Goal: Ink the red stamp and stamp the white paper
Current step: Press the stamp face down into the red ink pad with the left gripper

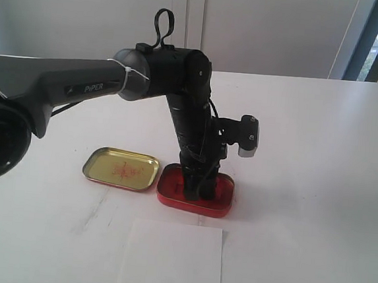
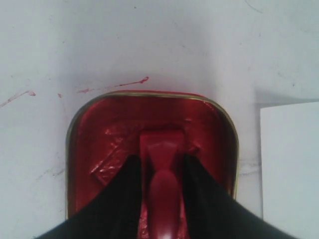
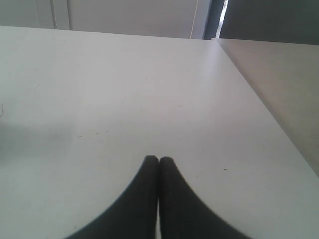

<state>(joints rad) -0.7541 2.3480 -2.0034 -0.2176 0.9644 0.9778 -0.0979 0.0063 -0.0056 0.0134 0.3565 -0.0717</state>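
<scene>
While the white table (image 1: pixel 317 192) carries everything, the white paper (image 1: pixel 173 256) lies just camera-side of the left gripper (image 1: pixel 198 185), which points straight down into the red ink tin (image 1: pixel 225 199). The gold lid (image 1: pixel 104 167) sits beside that tin. Its fingers clamp the red stamp (image 2: pixel 162 194), whose base seems to touch the paste. The right gripper (image 3: pixel 159 162) hangs above the table, fingers pressed together, holding nothing.

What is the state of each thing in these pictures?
red stamp: gripped, base down in the ink.
left gripper: shut on the red stamp.
red ink tin: open.
gold lid: off, beside the tin, inside up, ink-stained.
white paper: flat, no mark visible.
right gripper: shut, empty.
</scene>
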